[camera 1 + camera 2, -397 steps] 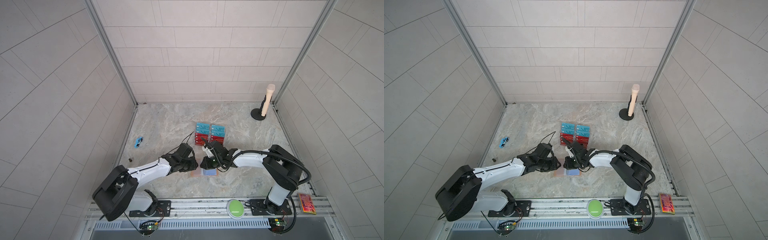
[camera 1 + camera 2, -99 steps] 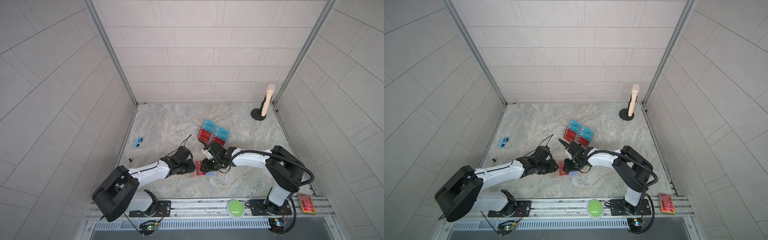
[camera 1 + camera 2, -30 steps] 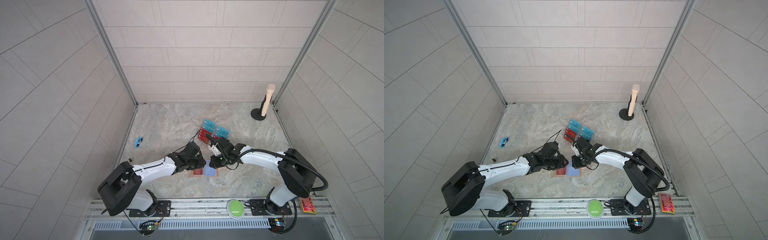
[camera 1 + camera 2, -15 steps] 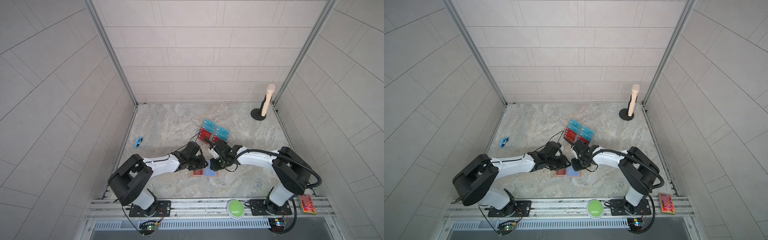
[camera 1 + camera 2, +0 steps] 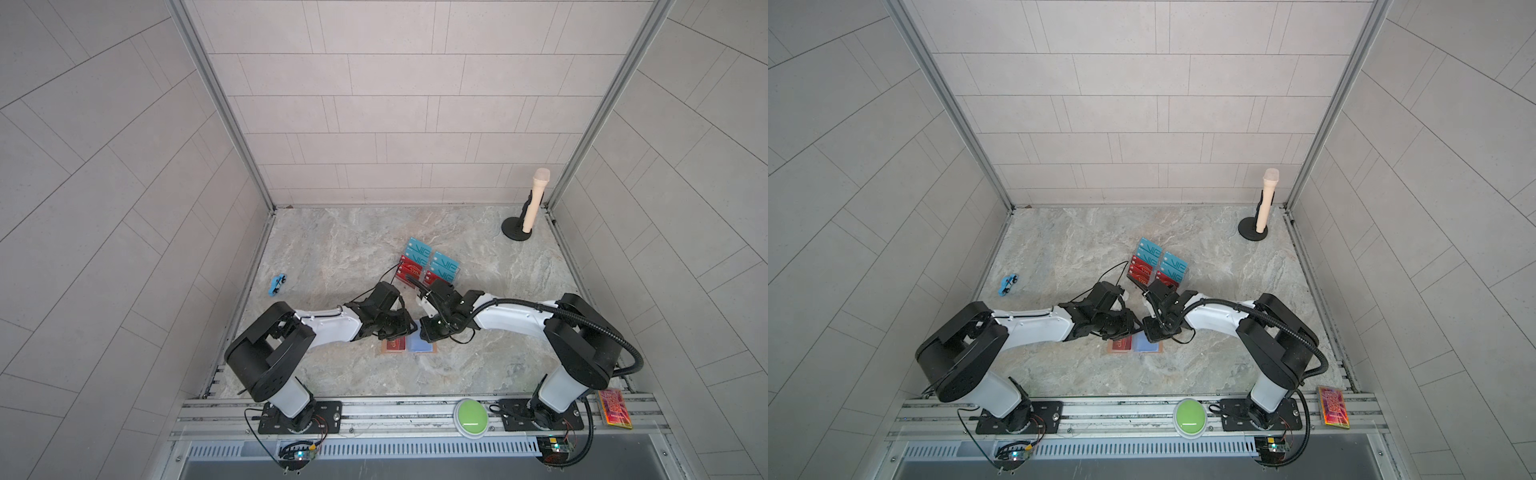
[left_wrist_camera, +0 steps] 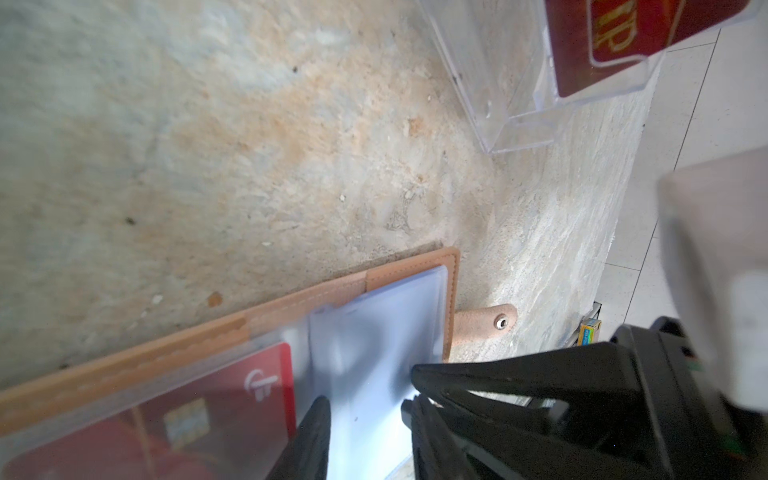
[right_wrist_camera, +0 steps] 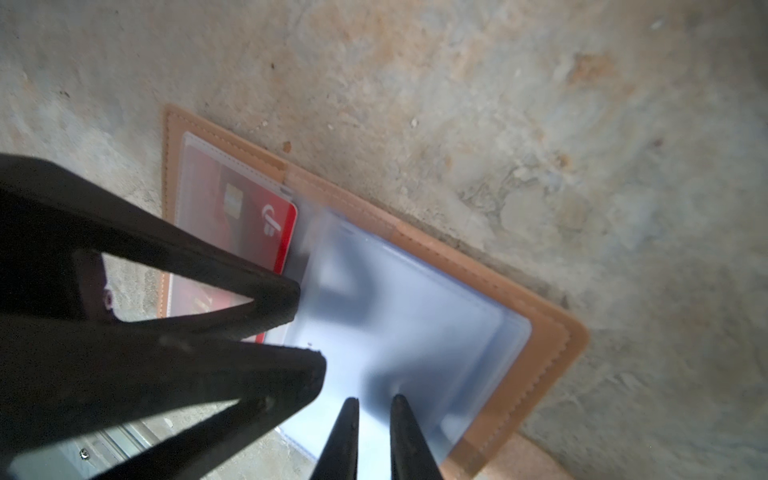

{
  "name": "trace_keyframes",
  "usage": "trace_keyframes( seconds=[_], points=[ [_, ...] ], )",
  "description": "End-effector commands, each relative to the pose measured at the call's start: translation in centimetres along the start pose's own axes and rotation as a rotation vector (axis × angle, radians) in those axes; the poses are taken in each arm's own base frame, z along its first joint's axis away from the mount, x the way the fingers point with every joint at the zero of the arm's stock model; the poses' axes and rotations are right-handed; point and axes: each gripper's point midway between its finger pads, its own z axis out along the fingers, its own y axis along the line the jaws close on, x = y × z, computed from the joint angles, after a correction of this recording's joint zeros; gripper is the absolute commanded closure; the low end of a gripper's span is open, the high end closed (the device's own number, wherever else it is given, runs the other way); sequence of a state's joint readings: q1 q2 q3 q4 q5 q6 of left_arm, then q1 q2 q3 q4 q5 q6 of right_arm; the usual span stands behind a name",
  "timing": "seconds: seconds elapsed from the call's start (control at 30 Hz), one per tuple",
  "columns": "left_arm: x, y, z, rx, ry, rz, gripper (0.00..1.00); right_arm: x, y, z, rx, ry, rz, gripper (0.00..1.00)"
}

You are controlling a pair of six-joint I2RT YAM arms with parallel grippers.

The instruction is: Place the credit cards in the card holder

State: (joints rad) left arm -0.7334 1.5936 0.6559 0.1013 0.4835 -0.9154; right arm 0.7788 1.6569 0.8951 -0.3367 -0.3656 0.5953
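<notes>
Moved since first frame: red credit card (image 7: 249, 216) now sits in card holder (image 7: 544, 332); clear stand (image 6: 511, 104) turned askew.
Card holder lies open and flat on table (image 5: 353, 249), front centre, betw. both arms. Red card is in the sleeve on L-arm side; pale-blue sleeves (image 7: 415, 324) on R-arm side, w/ snap tab (image 6: 486, 322) sticking out past that edge. L jaws part-open, tips at the fold over the sleeves. R jaws narrow w/ a slim gap, tips over blue sleeves' near edge; whether either pinches a sleeve, cannot tell. Remaining credit cards (image 5: 444, 262), teal & red, stand in clear stand just behind the wrists. Blue toy car (image 5: 277, 284) well apart by L wall; mic (image 5: 536, 195) in far R corner.
</notes>
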Motion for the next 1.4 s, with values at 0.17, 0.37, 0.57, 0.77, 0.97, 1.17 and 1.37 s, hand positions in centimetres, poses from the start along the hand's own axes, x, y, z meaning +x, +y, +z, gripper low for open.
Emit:
trace_keyframes(
  seconds=[0.17,0.37,0.57,0.77,0.97,1.17,1.37],
  points=[
    [0.0,-0.6,0.6,0.059,0.009,0.006,0.64,1.5,-2.2,0.6,0.099,0.047,0.026,0.82],
    [0.3,-0.8,0.7,0.087,0.02,-0.009,0.64,1.3,-2.1,0.5,0.096,0.041,0.029,0.82],
    [0.1,-1.2,0.7,0.137,0.014,-0.032,0.63,1.2,-2.1,0.4,0.095,0.037,0.028,0.82],
    [0.7,-0.8,0.8,0.156,0.029,-0.047,0.63,0.9,-1.9,0.0,0.089,0.018,0.029,0.82],
    [0.7,-0.6,1.2,0.184,0.032,-0.069,0.63,-0.1,-1.0,-0.9,0.061,-0.034,0.022,0.82],
    [0.6,-0.4,1.5,0.196,0.035,-0.081,0.65,-1.5,-1.9,-3.3,0.06,-0.119,0.042,0.82],
    [0.6,-0.1,1.9,0.196,0.045,-0.092,0.75,-2.5,-2.3,-4.8,-0.001,-0.181,0.105,0.81]
  ],
)
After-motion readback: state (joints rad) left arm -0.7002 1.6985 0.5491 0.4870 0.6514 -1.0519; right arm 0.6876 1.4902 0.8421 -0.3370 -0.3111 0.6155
